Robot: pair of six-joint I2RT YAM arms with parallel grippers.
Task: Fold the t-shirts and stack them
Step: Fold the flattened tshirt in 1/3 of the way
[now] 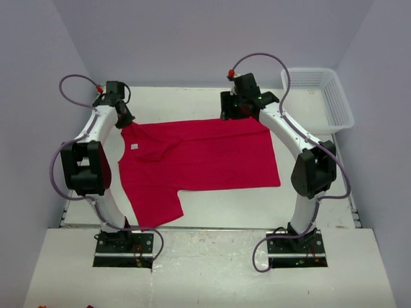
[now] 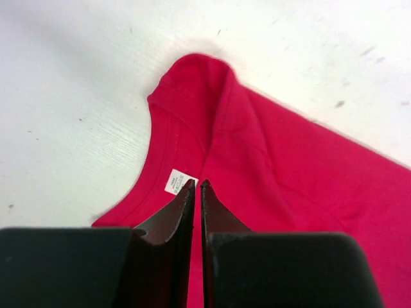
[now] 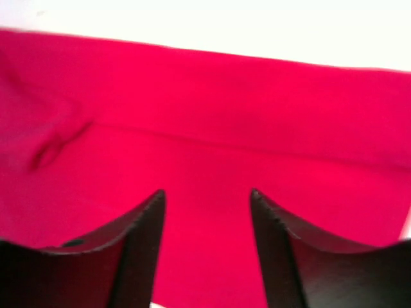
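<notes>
Starting nearest the bases: bare table (image 1: 212, 215), then the near sleeve (image 1: 154, 205) of one t-shirt (image 1: 199, 160), sticking out flat toward the arms. Behind it, the body of the garment laid across the middle of the table, neck to the left, hem to the right. Bright red, plain, with a small white neck label (image 1: 135, 146) showing inside the collar. Mostly smooth, apart from a diagonal crease running from the collar into the chest. No far sleeve to be seen. Along the far edge, in the right wrist view, a long straight ridge parallel to the border, probably the far side turned in.

Judged as early folding: first lengthwise fold seemingly laid, near side not yet folded, no stack anywhere.

At the far edge, left hand (image 1: 125, 119) over the collar corner, fingers drawn to a thin slit just short of the label (image 2: 180, 181), no cloth seen between them. Right hand (image 1: 232, 109) over the far border, spread wide, nothing held.

Next, likely: lifting clear, reaching back to the near sleeve and near hem, pinching only the top layer, carrying both corners evenly so as not to drag the garment.

Farthest right, a white mesh basket (image 1: 340, 102), well apart.
</notes>
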